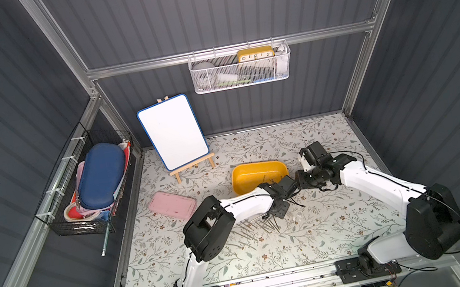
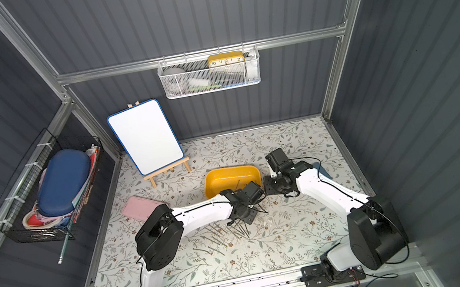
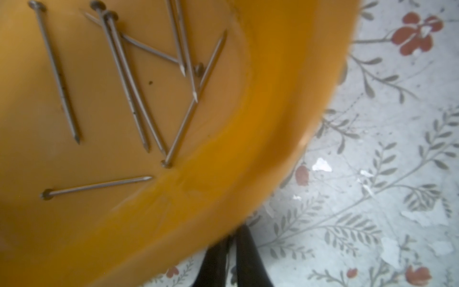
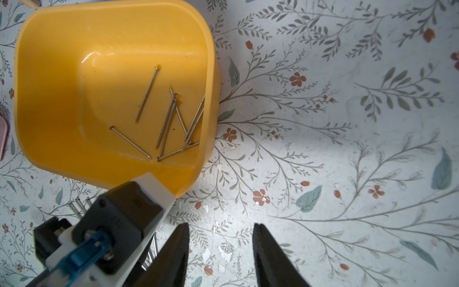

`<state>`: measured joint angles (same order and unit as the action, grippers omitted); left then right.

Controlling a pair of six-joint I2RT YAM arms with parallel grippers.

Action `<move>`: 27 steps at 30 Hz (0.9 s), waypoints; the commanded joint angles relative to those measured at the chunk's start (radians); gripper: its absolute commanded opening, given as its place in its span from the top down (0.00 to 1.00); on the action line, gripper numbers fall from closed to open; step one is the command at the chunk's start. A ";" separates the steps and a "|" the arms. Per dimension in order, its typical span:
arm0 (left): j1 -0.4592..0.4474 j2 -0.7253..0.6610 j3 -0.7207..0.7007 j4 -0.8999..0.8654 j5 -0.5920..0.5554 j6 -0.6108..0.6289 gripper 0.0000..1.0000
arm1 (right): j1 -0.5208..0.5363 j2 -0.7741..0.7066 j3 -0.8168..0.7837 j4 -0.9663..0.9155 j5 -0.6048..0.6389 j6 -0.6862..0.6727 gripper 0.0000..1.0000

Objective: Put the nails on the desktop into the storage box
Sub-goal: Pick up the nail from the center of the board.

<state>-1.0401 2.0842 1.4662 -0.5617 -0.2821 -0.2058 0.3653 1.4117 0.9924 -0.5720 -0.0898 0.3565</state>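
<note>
Left claw (image 3: 233, 239) pinched almost shut, fingers (image 3: 248, 258) nearly touching; can't tell if anything sits between them. It hangs just outside the box (image 3: 273, 129) at its front rim, the side facing the robot, over the desk (image 3: 372, 149).

Right claw (image 4: 220, 226) partly wide, nothing between its fingers. It's low over bare desk off the box's right-arm end, apart from the box.

Box sits upright on the desk, no lid.

Nails (image 4: 171, 119): eight lie flat on the box floor, bunched toward the right-arm end, several crossing. One lies a bit apart from the bunch.

More nails (image 1: 256, 229) lie loose on the desk in front of the box, under and beside the left claw. Count unclear in both top views. A few heads show beside the left wrist in the right wrist view.

Pink case (image 1: 172, 205) lies flat on the desk off the box's left-arm end, apart from it. Whiteboard (image 1: 172, 132) stands on an easel behind the box, toward that same end.
</note>
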 commanded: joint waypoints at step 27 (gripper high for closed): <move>-0.008 -0.052 0.222 -0.162 0.146 0.046 1.00 | -0.008 0.010 -0.014 0.006 0.024 -0.008 0.54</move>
<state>-1.0378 2.0926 1.6554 -0.6697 -0.2184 -0.1864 0.3603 1.4124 0.9924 -0.5701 -0.0784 0.3565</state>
